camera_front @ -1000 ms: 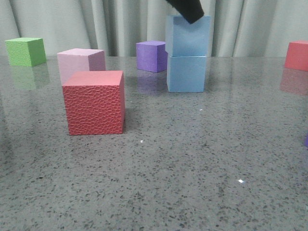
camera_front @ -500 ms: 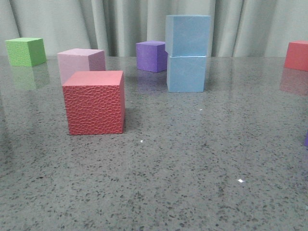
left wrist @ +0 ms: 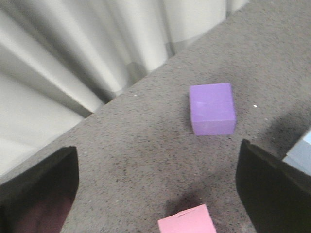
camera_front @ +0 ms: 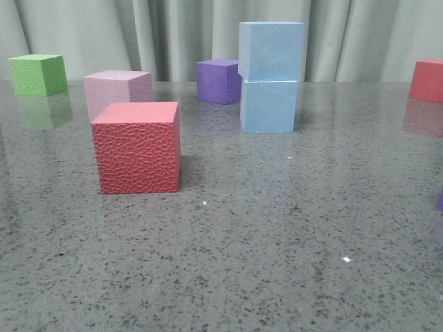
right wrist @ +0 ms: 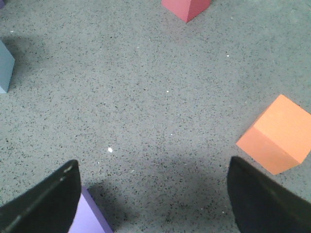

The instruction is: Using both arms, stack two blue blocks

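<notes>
Inspection of my stack: the upper blue block (camera_front: 270, 50) sits squarely on the lower blue block (camera_front: 268, 106), touching, upright, edges close to flush, at the far middle of the desk (camera_front: 277, 228). Nothing of mine touches either block in the front view. My left tool (left wrist: 155, 189) hangs above the desk with its fingers wide apart and nothing between them; below it lie the purple cube (left wrist: 212, 108) and the pink cube (left wrist: 187, 221). My right tool (right wrist: 155, 194) is likewise spread and empty, over bare desk, with an orange cube (right wrist: 277, 136) well to one side. I judge the stacking done: both blocks placed, both tools released and clear. What is left, at most, is parking the arms, as the stack looks stable
</notes>
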Robot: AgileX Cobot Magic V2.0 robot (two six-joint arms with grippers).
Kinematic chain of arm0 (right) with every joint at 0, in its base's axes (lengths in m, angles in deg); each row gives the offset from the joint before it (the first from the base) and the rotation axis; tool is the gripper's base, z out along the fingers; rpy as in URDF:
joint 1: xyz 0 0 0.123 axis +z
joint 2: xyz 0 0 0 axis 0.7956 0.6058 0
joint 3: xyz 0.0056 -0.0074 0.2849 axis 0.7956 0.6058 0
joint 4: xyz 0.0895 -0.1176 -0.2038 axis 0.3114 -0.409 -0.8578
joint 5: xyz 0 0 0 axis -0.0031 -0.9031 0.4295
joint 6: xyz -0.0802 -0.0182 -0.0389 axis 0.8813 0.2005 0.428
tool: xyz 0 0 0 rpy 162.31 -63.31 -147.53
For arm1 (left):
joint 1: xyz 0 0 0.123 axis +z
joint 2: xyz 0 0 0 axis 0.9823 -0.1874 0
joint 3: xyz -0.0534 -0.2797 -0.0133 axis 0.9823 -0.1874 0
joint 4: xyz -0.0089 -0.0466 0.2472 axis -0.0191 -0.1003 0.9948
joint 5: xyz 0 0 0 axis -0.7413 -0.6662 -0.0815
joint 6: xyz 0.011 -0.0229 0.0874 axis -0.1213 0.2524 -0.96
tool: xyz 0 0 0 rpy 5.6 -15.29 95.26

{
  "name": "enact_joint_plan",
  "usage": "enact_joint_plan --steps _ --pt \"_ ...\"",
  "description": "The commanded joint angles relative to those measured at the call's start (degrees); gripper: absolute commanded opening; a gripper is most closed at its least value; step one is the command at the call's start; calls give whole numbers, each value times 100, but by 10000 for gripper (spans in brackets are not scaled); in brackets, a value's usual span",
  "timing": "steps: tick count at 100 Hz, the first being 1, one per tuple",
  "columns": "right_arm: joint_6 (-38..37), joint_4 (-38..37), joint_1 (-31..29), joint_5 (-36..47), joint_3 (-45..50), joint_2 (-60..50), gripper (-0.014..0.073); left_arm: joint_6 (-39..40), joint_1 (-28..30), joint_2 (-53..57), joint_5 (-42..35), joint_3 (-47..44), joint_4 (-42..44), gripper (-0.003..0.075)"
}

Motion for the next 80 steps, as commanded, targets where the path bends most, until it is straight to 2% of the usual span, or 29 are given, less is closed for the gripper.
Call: enact_joint_plan --steps 1,22,48,64,80 --pt "39 -76 -39 367 -131 -6 609 163 133 452 -7 179 -15 620" --pt "39 -82 -39 307 -131 -6 609 291 514 821 33 13 -15 619" --pt "39 -82 -39 256 -131 -6 609 318 1053 1679 50 -1003 -15 618" --pt "39 -82 -39 236 -131 -6 609 356 1336 2390 -155 -1944 -15 618" --pt "39 -82 -39 230 -131 -6 609 499 1528 3329 -720 -3358 -15 618"
